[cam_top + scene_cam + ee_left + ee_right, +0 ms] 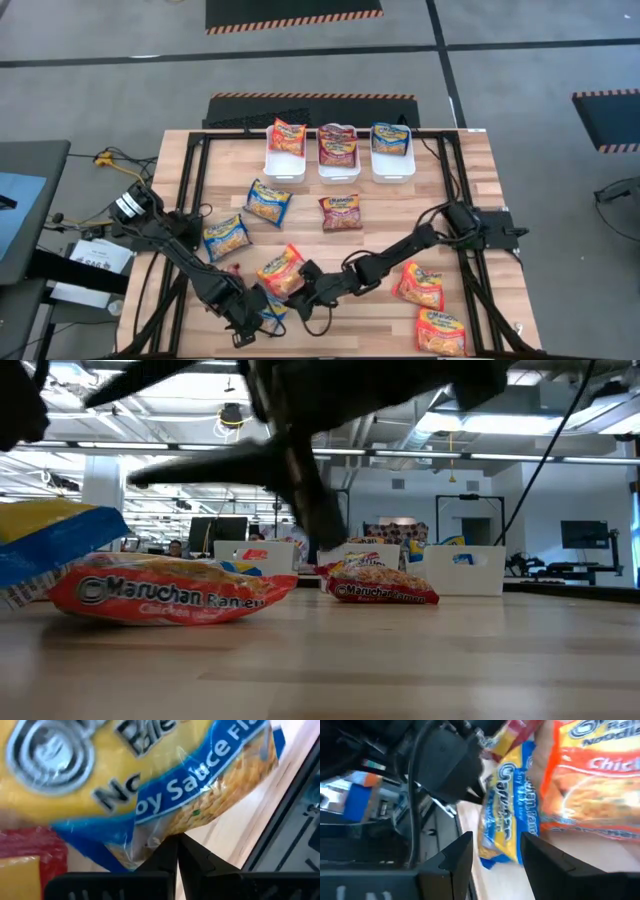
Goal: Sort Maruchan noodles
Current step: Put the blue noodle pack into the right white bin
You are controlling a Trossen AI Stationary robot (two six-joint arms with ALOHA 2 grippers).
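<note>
My left gripper (252,322) is near the table's near edge, shut on a blue Maruchan packet (272,310). The low view shows this blue packet (50,540) raised at the left. My right gripper (300,290) is open just right of it. In the right wrist view its fingers stand on either side of the blue packet's end (507,832). An orange packet (282,270) lies flat on the table beside both grippers, and also shows as the orange packet (170,592) in the low view. My left gripper pinches the blue packet by its crimped edge (150,837) between its two shut fingers (167,857). The rest of the packet stretches away from the fingers. In the low view it is tilted, clear of the table.
Three white bins (285,168) (338,170) (392,168) at the far side hold an orange, a maroon and a blue packet. Loose on the table lie two blue packets (268,202) (226,237), a maroon one (341,212) and three orange ones (420,285) (441,332).
</note>
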